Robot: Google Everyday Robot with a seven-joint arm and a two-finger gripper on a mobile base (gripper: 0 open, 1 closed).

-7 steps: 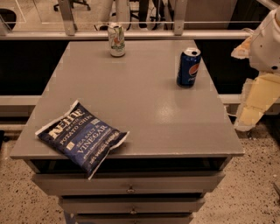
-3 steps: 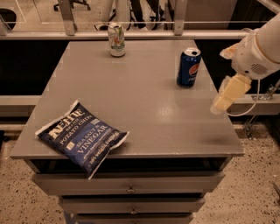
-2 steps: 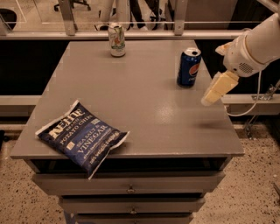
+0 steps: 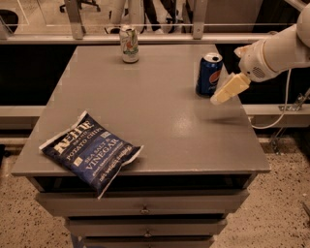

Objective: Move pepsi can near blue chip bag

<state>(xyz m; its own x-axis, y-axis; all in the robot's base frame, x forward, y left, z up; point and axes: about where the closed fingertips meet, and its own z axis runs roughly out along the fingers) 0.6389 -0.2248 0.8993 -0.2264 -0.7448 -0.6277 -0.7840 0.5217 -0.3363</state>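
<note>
Hand [image 4: 219, 98] just right of pepsi can [image 4: 209, 73]; green-white can [image 4: 129, 43] far back.

place: office-like lab | cues: drawer cabinet [image 4: 145, 203], speckled floor [image 4: 283, 213], office chair [image 4: 80, 4] | claw [image 4: 227, 91]: just beside pepsi can [image 4: 209, 73]

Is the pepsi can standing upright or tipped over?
Upright: the pepsi can stands on its base, silver top up. The gripper hangs close beside it.

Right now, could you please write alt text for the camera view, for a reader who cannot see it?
A robot's gripper hangs close to the right of a pepsi can at the far right of a grey table. A blue chip bag lies at the near left corner, and a white and green can stands at the far edge.
</note>
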